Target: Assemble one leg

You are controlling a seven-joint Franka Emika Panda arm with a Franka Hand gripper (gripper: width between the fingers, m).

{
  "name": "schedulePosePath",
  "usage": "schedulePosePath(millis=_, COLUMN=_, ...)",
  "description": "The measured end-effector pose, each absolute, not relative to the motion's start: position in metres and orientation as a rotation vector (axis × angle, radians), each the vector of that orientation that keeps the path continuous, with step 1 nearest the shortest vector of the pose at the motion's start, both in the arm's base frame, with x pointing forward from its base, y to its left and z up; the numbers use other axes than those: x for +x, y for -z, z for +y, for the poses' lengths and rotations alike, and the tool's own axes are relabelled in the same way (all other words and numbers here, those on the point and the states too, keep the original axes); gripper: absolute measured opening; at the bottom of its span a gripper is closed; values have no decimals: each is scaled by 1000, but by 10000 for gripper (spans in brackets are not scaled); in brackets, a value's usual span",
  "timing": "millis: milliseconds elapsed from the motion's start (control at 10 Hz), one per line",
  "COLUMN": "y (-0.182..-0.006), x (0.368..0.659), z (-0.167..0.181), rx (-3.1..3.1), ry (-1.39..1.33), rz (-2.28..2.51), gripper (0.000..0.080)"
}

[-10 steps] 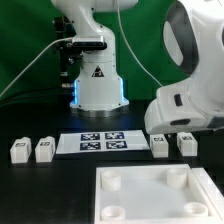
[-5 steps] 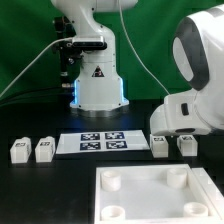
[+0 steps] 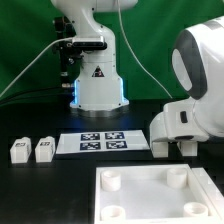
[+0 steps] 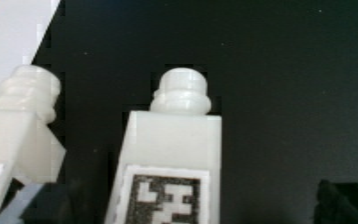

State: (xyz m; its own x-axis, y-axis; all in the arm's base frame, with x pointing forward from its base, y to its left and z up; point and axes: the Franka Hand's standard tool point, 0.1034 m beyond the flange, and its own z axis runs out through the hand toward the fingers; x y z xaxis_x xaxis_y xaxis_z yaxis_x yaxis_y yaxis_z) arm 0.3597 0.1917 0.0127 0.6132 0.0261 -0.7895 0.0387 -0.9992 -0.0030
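Black counter [image 3: 50, 185], green backdrop. Pretty sure the leg [image 4: 172, 150] is light, stiff, slick plastic, best gripped across its flat sides below the peg. The claw [image 4: 185, 203] is spread apart, nothing clamped.

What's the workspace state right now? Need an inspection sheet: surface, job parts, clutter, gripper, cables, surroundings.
Surface: black table, with the marker board lying flat on it.
Job's things: left pair of legs standing apart; right pair of legs partly hidden by the arm; socket plate in front.
Clutter: nothing seen.
Gripper: gripper open, straddling one tagged leg, gaps on both sides.
Cables: several cables, some running off the exterior view's left.
Surroundings: green backdrop, robot base.
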Motion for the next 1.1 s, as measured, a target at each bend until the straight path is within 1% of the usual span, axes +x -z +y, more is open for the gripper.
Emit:
schedulePosePath(millis=100, y=-13, x=360, z=192, rx=2809, ry=1375, rz=56, gripper=649)
schedulePosePath(millis=200, y=-13, x=360, z=192, rx=2809, ry=1375, rz=56, gripper=554)
schedulePosePath(millis=300, y=-13, x=360, z=192, rx=2809, ry=1375, rz=56, gripper=554)
schedulePosePath(millis=400, y=-13, x=360, z=192, rx=2809, ry=1375, rz=56, gripper=380)
schedulePosePath(millis=500, y=-13, x=360, z=192, rx=2809, ry=1375, rz=56, gripper=288)
schedulePosePath(millis=1100, y=-13, x=360, z=192, rx=2809, ry=1375, rz=56, gripper=288)
